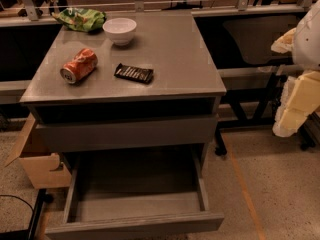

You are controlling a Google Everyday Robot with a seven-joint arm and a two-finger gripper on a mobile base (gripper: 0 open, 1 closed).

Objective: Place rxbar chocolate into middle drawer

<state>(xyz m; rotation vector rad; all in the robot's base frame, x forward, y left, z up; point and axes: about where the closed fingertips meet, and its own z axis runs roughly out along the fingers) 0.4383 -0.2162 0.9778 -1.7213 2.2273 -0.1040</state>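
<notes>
The rxbar chocolate (133, 73) lies flat on the grey desk (185, 59), just right of a crushed orange can (79, 65), with a white bowl (119, 30) and green bag (80, 19) behind. Below, the middle drawer (135, 225) stands pulled out over speckled floor. The gripper (292, 111) hangs at the right edge, well apart; its fingers are wide open.

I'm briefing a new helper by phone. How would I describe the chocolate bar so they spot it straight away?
Find the grey cabinet top; the gripper hangs off to its right. The rxbar chocolate lies flat near the front edge, right of the crushed orange can. It is the only dark, flat rectangular wrapper with pale lettering.
</notes>
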